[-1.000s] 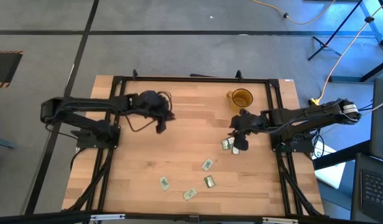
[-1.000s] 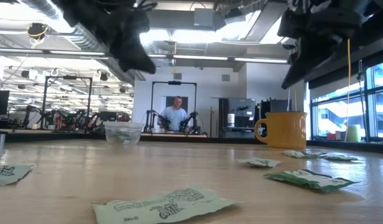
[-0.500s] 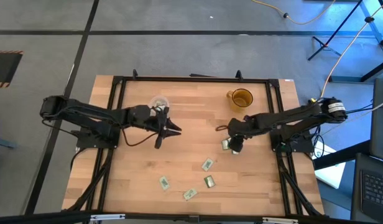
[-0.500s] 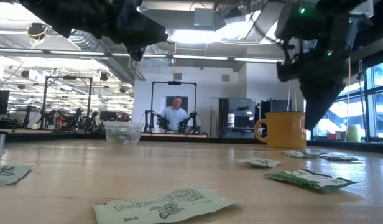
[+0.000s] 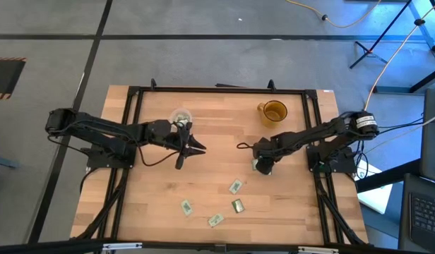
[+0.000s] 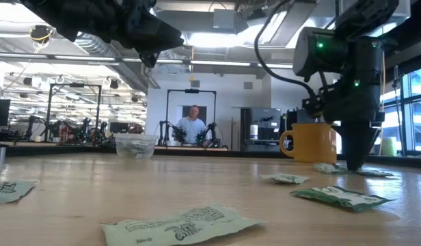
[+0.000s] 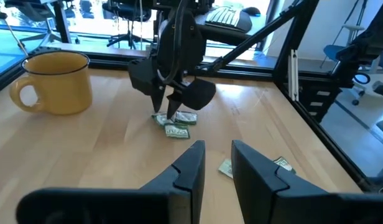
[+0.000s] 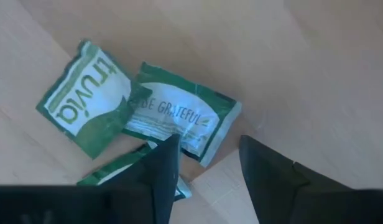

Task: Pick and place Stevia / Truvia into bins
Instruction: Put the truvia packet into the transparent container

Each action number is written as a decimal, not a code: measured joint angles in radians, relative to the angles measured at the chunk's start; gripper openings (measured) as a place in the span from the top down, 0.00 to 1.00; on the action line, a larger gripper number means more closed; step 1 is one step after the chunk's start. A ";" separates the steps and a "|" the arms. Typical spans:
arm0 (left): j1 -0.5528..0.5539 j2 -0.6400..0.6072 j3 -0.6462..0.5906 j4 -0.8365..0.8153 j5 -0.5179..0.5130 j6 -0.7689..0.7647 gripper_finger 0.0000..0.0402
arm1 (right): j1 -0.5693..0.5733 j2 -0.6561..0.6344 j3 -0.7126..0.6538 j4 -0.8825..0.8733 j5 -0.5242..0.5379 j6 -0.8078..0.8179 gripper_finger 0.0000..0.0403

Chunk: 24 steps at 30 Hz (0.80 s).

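Now right pincer (image 8: 207, 163) over sachets (image 8: 179, 118)

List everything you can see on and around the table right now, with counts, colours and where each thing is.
Truvia sachets: at least seven, green and white, scattered on the table's near half from left of centre to the right, a small cluster under the right pincer.
Amber mug: one, yellow, far right of the table.
Clear cup: one, see-through, far left of centre.
Table: one, light wood.
Person: one, in the room beyond.
Left pincer: open, raised near the clear cup.
Right pincer: open, lowered over the sachet cluster.
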 joint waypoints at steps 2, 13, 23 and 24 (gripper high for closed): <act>0.000 0.000 0.000 0.000 0.000 0.008 0.82 | 0.000 0.014 0.003 0.000 -0.001 0.000 0.60; 0.000 0.000 0.000 0.000 -0.001 0.008 0.82 | -0.001 0.022 0.001 0.005 0.004 -0.006 0.86; 0.000 0.000 0.000 0.000 -0.001 0.008 0.82 | -0.001 -0.001 0.001 -0.018 0.029 -0.006 0.98; 0.000 0.000 0.000 0.000 -0.001 0.008 0.82 | -0.001 -0.009 0.004 -0.031 0.028 -0.004 0.99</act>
